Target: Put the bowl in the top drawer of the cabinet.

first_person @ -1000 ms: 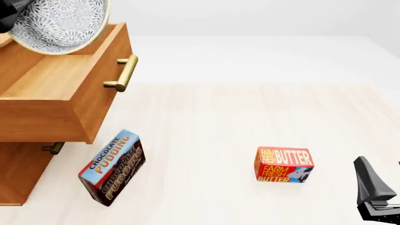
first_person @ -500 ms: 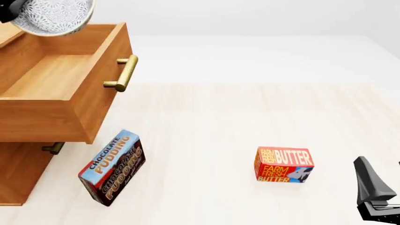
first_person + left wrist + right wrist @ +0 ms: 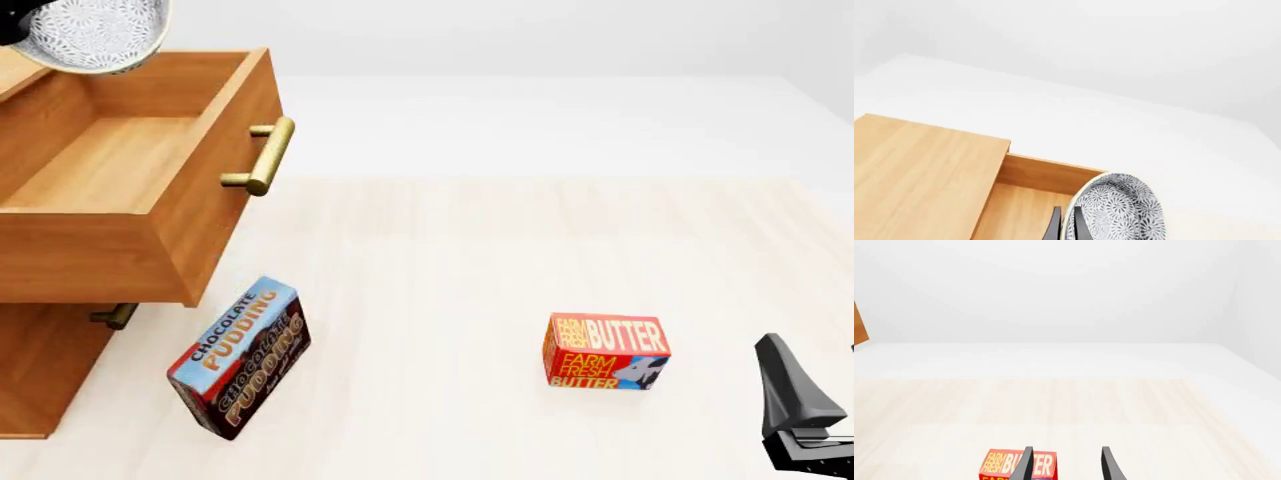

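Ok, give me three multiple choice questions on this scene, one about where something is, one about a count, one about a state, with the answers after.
1. Where is the bowl?
A. Held up above the open top drawer
B. On the table beside the butter box
C. Inside the lower drawer

2. How many food boxes are on the table?
A. One
B. Two
C. Four

3. What state is the right gripper in?
A. Shut on the butter box
B. Shut on the bowl
C. Open, holding nothing

Answers:
1. A: the front view shows the bowl in the air over the pulled-out drawer, with the left gripper closed on its rim.
2. B: only the pudding box and the butter box.
3. C: its fingers stand apart with only air between them.
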Action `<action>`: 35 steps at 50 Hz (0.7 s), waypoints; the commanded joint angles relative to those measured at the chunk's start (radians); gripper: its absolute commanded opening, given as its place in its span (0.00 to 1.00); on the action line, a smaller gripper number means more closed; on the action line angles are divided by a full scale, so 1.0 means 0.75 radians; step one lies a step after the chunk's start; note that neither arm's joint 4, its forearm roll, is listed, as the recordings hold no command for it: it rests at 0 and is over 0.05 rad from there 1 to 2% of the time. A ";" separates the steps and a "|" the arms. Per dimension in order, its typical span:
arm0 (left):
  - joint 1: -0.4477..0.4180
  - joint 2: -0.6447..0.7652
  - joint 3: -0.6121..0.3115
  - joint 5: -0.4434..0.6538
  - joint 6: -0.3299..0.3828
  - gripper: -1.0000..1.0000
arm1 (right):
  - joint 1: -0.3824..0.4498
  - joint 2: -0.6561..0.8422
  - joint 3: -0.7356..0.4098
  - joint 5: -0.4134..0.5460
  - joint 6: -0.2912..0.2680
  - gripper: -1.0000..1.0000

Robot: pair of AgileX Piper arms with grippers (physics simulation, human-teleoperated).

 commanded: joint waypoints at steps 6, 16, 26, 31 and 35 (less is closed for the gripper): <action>0.059 0.072 -0.004 -0.035 0.089 0.00 | 0.000 0.000 0.000 0.000 0.000 1.00; 0.060 0.111 0.018 -0.063 0.110 0.00 | 0.000 0.000 0.000 0.000 0.000 1.00; 0.070 0.141 0.041 -0.087 0.121 0.00 | 0.000 0.000 0.000 0.000 0.000 1.00; 0.085 0.152 0.052 -0.093 0.124 0.00 | 0.000 0.000 0.000 0.000 0.000 1.00; 0.099 0.158 0.066 -0.104 0.133 0.00 | 0.000 0.000 0.000 0.000 0.000 1.00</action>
